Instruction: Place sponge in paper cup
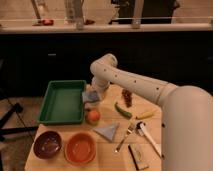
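Note:
My arm reaches from the lower right across the wooden table. My gripper points down at the right edge of the green tray. A pale blue-grey thing, perhaps the sponge, sits right at the gripper, and I cannot tell whether it is held. I cannot make out a paper cup in the camera view; the arm may hide it.
An orange fruit lies just in front of the gripper. A green pepper, a dark red item and a yellow item lie to the right. A grey napkin, fork, white spoon, purple bowl and orange bowl are nearer.

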`<state>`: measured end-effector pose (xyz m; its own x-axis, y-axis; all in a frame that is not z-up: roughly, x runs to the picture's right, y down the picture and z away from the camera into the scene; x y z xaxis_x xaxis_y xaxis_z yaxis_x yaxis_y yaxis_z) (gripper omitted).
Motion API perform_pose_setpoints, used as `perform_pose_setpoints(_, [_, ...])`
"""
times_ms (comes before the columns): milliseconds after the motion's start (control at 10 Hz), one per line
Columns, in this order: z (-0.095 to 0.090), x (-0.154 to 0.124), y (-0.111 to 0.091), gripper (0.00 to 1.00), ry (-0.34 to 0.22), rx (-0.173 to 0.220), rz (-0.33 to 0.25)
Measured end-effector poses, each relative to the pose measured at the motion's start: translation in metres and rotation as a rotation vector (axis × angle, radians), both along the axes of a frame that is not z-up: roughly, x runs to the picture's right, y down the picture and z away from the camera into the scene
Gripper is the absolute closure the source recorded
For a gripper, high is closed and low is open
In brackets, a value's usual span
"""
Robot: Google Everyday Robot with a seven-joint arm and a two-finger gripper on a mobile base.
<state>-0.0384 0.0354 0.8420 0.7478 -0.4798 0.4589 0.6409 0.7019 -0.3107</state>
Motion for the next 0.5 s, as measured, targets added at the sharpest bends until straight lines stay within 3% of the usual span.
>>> perform_pose_setpoints(500, [0.0001, 0.0020, 0.0063, 1.00, 0.002, -0.022, -0.009])
